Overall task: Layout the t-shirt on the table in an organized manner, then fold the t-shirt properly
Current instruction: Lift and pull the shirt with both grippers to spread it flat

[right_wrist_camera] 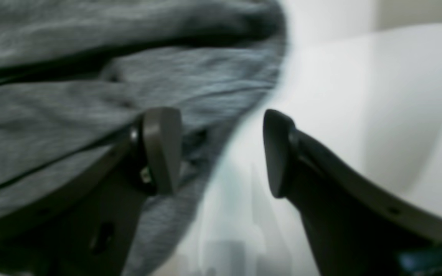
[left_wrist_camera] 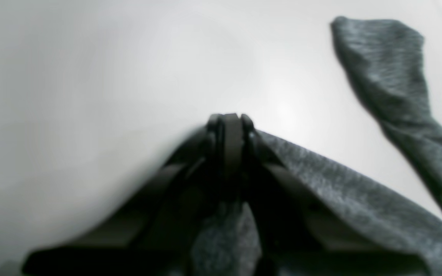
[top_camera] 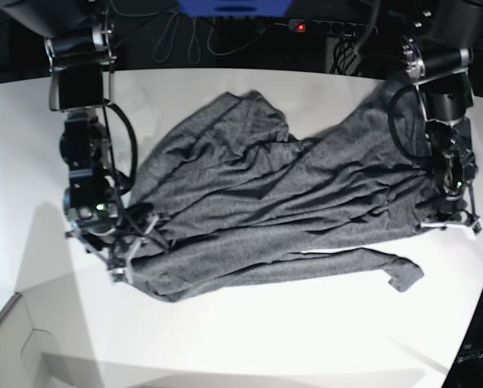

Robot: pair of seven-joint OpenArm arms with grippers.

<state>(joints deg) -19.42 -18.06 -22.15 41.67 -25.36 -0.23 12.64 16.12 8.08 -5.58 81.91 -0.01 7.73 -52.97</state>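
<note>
The t-shirt (top_camera: 274, 202) lies rumpled across the middle of the worktop (top_camera: 249, 339), its long axis running from the left edge toward the right edge. Which end is collar I cannot tell. The left claw (left_wrist_camera: 230, 128) is clamped on a fabric edge near the right edge; the right claw (right_wrist_camera: 221, 153) stands apart at the cloth's border by the left edge. Judging the step as spreading, the right claw should grip its edge, then both pull apart gently and low to flatten folds.
</note>
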